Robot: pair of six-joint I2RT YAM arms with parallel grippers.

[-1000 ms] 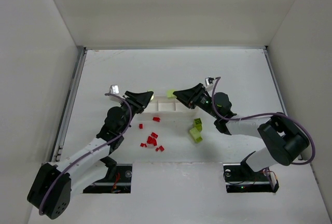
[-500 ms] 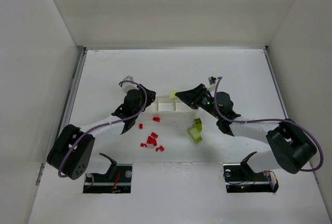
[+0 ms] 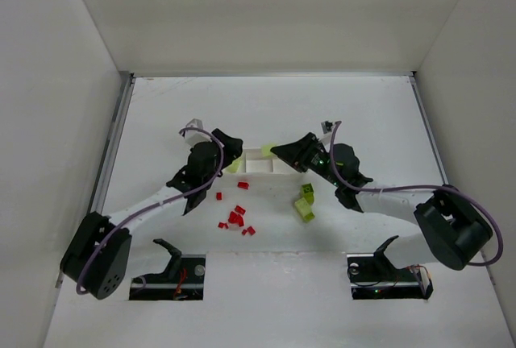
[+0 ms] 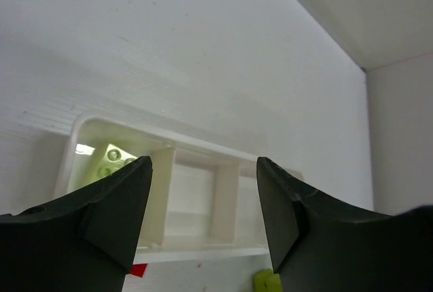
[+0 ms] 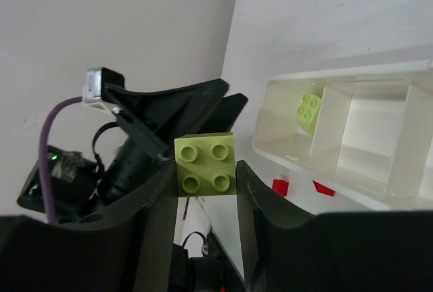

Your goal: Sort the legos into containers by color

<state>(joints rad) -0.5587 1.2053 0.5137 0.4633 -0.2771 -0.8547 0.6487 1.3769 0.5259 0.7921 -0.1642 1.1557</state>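
Note:
The white three-compartment tray (image 3: 260, 166) lies mid-table. My left gripper (image 3: 232, 151) hangs open and empty over its left end; in the left wrist view the fingers (image 4: 203, 163) frame the tray (image 4: 135, 127). One yellow-green brick (image 4: 108, 160) lies in the left compartment. My right gripper (image 3: 274, 151) is shut on a yellow-green brick (image 3: 266, 149) just above the tray; the right wrist view shows this brick (image 5: 205, 165) between the fingers (image 5: 205, 174), with the tray (image 5: 338, 73) beyond. Red bricks (image 3: 235, 217) lie scattered in front of the tray.
Two yellow-green bricks (image 3: 305, 203) lie on the table right of the red ones, under my right arm. Single red bricks (image 3: 243, 185) lie close to the tray's front wall. White walls enclose the table on three sides.
My left arm swung its elbow in and its gripper shifted over the tray's left end, where a yellow-green brick now shows. My right gripper barely moved and still holds its brick.

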